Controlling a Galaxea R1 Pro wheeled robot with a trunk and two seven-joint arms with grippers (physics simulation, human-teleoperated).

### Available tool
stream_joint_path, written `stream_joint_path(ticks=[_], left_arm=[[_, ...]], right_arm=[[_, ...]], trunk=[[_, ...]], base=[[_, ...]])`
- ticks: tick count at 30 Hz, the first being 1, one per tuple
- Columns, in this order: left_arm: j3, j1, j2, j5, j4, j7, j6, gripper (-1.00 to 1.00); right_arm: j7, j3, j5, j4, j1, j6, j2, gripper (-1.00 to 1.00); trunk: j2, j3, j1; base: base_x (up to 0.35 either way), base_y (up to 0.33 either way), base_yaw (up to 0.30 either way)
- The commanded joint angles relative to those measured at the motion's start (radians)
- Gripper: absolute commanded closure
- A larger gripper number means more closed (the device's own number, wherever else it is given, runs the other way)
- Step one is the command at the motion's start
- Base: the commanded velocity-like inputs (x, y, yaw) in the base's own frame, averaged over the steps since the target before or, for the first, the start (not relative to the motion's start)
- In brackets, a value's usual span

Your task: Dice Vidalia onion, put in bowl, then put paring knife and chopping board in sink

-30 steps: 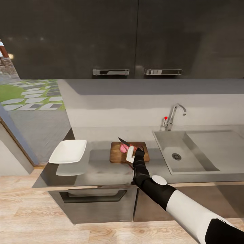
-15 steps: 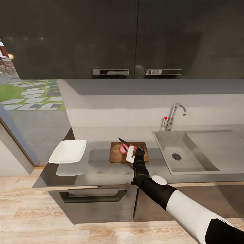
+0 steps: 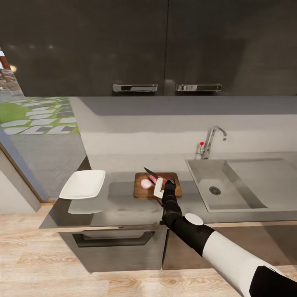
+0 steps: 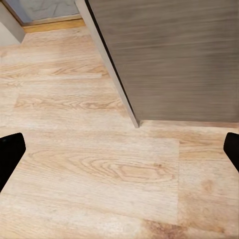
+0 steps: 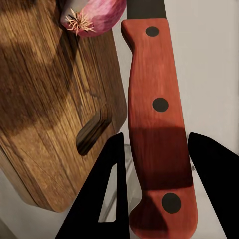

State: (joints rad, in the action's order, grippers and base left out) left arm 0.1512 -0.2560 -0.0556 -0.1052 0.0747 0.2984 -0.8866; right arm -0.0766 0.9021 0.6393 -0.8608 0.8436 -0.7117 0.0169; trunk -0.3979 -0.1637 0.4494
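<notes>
On the grey countertop, head view: chopping board lies between the white bowl and the sink. Vidalia onion rests on the board, showing a pale round face with a pink rim, so it reads as cut open; no small white cubes visible. Right gripper sits at the board's near edge, clenched on the paring knife, dark blade angled up and away over the onion. Bowl looks empty. Sink basin holds nothing visible. Left wrist view: pale wood floor and a brown cabinet side; two dark fingertips stand far apart at the frame's edges, so the left gripper is released and grasping nothing. Right wrist view: red handle with three dark rivets runs between the two black fingers, which grip it from both sides; pinkish onion with its root tuft lies on the board beside the handle; board's hand slot visible. Judgement: dicing step is in hand, begun but unfinished. Next move calls for bringing the blade down across the onion again, keeping it on the board.
</notes>
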Motion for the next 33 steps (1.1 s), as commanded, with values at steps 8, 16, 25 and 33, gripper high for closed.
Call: stream_joint_path(ticks=[8, 16, 25, 33], left_arm=[[0.009, -0.002, 0.0, -0.01, 0.004, -0.001, -0.005, -1.0], [0.009, -0.002, 0.0, -0.01, 0.004, -0.001, -0.005, -1.0], [0.009, -0.002, 0.0, -0.01, 0.004, -0.001, -0.005, -1.0], [0.01, -0.002, 0.0, -0.01, 0.004, -0.001, -0.006, -1.0]], right_arm=[[-0.004, 0.004, -0.006, 0.003, 0.002, -0.006, -0.002, 1.0], [-0.004, 0.004, -0.006, 0.023, 0.002, -0.005, -0.001, 1.0], [-0.004, 0.004, -0.006, 0.024, 0.002, -0.005, -0.002, 1.0], [-0.004, 0.005, -0.006, 0.028, 0.002, -0.005, 0.0, 1.0]], trunk=[[-0.002, -0.002, 0.001], [-0.002, -0.002, 0.001], [-0.002, -0.002, 0.001], [-0.002, -0.002, 0.001]], base=[[0.0, 0.0, 0.0], [0.0, 0.0, 0.0], [0.0, 0.0, 0.0], [0.0, 0.0, 0.0]])
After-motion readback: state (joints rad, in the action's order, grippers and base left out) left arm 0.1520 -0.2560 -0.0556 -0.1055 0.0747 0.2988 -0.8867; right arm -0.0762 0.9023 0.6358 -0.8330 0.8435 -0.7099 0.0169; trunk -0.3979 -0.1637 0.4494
